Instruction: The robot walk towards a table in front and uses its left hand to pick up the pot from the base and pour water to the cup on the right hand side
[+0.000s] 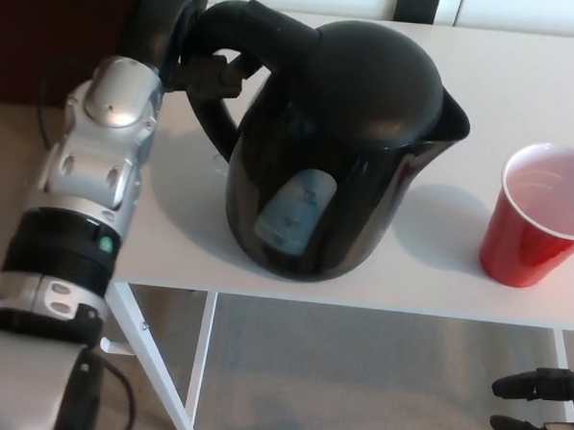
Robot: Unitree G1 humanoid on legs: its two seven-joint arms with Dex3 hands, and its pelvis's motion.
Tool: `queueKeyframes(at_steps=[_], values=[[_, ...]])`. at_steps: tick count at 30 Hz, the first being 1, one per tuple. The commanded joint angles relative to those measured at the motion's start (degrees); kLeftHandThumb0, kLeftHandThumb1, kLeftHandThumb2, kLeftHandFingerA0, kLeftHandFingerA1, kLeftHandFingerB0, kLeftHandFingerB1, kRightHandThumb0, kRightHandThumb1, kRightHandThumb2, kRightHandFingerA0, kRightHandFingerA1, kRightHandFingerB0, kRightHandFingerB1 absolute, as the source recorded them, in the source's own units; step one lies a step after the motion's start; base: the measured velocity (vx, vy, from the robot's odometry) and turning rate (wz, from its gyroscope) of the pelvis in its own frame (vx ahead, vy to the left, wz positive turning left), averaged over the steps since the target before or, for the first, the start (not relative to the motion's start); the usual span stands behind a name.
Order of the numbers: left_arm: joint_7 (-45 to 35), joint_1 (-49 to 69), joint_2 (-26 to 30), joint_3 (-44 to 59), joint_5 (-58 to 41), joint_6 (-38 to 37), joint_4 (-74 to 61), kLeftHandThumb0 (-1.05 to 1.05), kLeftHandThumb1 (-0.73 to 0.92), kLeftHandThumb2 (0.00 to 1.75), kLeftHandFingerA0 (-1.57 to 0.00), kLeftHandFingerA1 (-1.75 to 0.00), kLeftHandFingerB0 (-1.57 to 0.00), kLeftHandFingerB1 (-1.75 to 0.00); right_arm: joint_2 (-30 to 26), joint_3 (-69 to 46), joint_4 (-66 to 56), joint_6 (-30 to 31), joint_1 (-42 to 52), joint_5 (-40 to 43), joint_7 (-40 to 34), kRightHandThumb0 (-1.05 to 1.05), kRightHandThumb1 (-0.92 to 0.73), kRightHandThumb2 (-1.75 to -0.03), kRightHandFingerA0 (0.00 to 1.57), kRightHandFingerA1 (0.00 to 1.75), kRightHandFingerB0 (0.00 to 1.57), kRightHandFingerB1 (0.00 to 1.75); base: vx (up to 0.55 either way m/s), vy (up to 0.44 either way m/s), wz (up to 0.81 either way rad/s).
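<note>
At the far left the robot's silver and black left arm reaches up along the edge of the white desk (525,83). Its left hand (195,46) is wrapped around the handle of the black pot (334,150), black fingers clamped on the upper curve of the handle at the pot's back.

The pot fills the middle of the view. It leans, its spout pointing right toward the cup and its bottom swung toward the camera. No base shows beneath it, so it appears to be lifted clear of the desk, though the contact at its underside cannot be seen for certain. A pale blue-white label or water window (295,211) sits on its side; markings on it are too blurred to read, and no brand name is legible anywhere.

To the right, apart from the pot, a red cup (537,228) stands upright on the desk near its front edge. Its pale inside is visible, and whether it holds any water cannot be told. No stream runs from the spout.

At the bottom right corner, below the desk edge, the right hand (537,411) shows only as dark fingertips, spread apart and holding nothing.

As a judgement, the walk and the pick-up look finished. What remains is carrying the spout over the cup's rim and tipping further to pour.
</note>
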Motion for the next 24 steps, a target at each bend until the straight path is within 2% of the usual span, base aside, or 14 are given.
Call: queueKeyframes(at_steps=[1, 4, 5, 6, 10, 11, 14, 17, 18, 19, 20, 21, 23, 24], values=[[-9.02, -0.49, 5.84, -3.91, 1.83, 2.35, 0.16, -0.64, 0.36, 0.8, 0.0, -0.17, 0.0, -0.1, -1.06, -0.08, 0.03, 1.12, -0.38, -0.21, 0.15, -0.54, -0.33, -0.51, 1.08, 0.77, 0.74, 0.6, 0.0, 0.0, 0.0], [-11.92, -0.68, 9.15, -8.14, 4.72, 2.65, 0.65, -0.8, 0.49, 0.56, 0.0, -0.18, 0.0, -0.08, -1.1, -0.4, -0.09, 1.12, -0.42, 0.14, 0.44, -0.52, -0.32, -0.51, 1.08, 0.77, 0.75, 0.61, 0.0, 0.0, 0.0], [-13.04, -0.39, 10.65, -9.76, 5.69, 2.01, 0.92, -0.75, 0.43, 0.82, 0.0, -0.04, 0.0, 0.0, -1.17, -0.29, -0.03, 1.13, -0.46, 0.0, 0.52, -0.54, -0.32, -0.52, 1.0, 0.77, 0.74, 0.61, 0.0, 0.0, 0.0], [-13.13, 0.08, 11.82, -10.96, 6.55, 1.36, 0.88, -0.68, 0.38, 0.82, 0.0, -0.18, 0.0, -0.11, -1.13, -0.35, -0.14, 1.15, -0.53, 0.09, 0.76, -0.54, -0.21, -0.76, 0.87, 0.8, 0.64, 0.67, 0.0, 0.0, 0.0], [-12.39, 0.71, 13.17, -12.88, 6.75, 0.48, 1.15, -0.66, 0.38, 0.81, 0.0, -0.17, 0.0, -0.12, -0.95, -0.47, -0.08, 0.96, -0.71, 0.12, 0.69, -0.53, -0.2, -0.75, 0.87, 0.81, 0.64, 0.66, 0.0, 0.0, 0.0], [-12.11, 0.74, 13.17, -13.17, 6.8, -0.16, 1.81, -0.62, 0.37, 0.79, 0.0, -0.18, 0.0, -0.13, -0.94, -0.44, -0.09, 0.78, -0.63, 0.07, 0.63, -0.54, -0.31, -0.53, 0.99, 0.78, 0.74, 0.61, 0.0, 0.0, 0.0], [-12.14, 0.82, 13.16, -13.65, 6.9, -1.64, 3.35, -0.59, 0.35, 0.68, -0.02, -0.19, 0.0, -0.13, -0.96, -0.53, -0.15, 0.88, -0.56, 0.16, 0.66, -0.55, -0.31, -0.53, 0.96, 0.78, 0.75, 0.61, 0.0, 0.0, 0.0], [-12.72, -0.04, 13.74, -15.64, 8.92, -1.75, 4.78, -0.58, 0.36, 0.76, 0.0, -0.19, 0.0, -0.14, -0.83, -0.7, -0.19, 1.0, -0.87, 0.3, 0.44, -0.53, -0.31, -0.53, 0.96, 0.79, 0.76, 0.61, 0.0, 0.0, 0.0], [-13.52, -0.4, 14.23, -16.72, 9.85, -1.11, 5.0, -0.61, 0.46, 0.54, 0.0, -0.21, 0.0, -0.16, -0.81, -1.02, -0.26, 1.13, -1.02, 0.62, 0.56, -0.54, -0.3, -0.53, 0.96, 0.8, 0.76, 0.62, 0.0, 0.0, 0.0], [-13.85, -0.58, 14.45, -17.23, 10.22, -0.85, 5.13, -0.61, 0.46, 0.54, 0.0, -0.21, 0.0, -0.16, -0.8, -1.16, -0.29, 1.19, -1.08, 0.76, 0.61, -0.54, -0.3, -0.53, 0.96, 0.8, 0.76, 0.62, 0.0, 0.0, 0.0], [-15.48, -0.68, 15.12, -17.75, 10.21, -0.46, 5.03, -0.57, 0.36, 0.75, 0.0, -0.18, 0.0, -0.12, -0.7, -1.26, -0.25, 1.13, -1.07, 0.8, 0.62, -0.53, -0.29, -0.53, 0.96, 0.8, 0.75, 0.63, 0.0, 0.0, 0.0], [-16.59, -0.63, 15.63, -17.91, 9.98, -0.39, 4.91, -0.55, 0.35, 0.75, 0.0, -0.18, 0.0, -0.12, -0.7, -1.19, -0.28, 1.04, -1.05, 0.67, 0.75, -0.56, -0.2, -0.76, 0.87, 0.81, 0.65, 0.67, 0.0, 0.0, 0.0], [-17.79, -0.39, 16.44, -17.81, 9.49, -0.51, 4.57, -0.59, 0.36, 0.75, 0.0, -0.12, 0.0, -0.07, -0.64, -1.13, -0.33, 1.15, -1.14, 0.51, 0.88, -0.56, -0.2, -0.76, 0.86, 0.8, 0.66, 0.67, 0.0, 0.0, 0.0], [-19.02, 0.49, 18.02, -17.53, 9.25, -0.22, 2.44, -0.62, 0.38, 0.75, 0.0, -0.09, 0.0, -0.05, -0.61, -1.17, -0.43, 1.08, -1.13, 0.54, 0.95, -0.53, -0.31, -0.54, 0.95, 0.78, 0.75, 0.62, 0.0, 0.0, 0.0]])
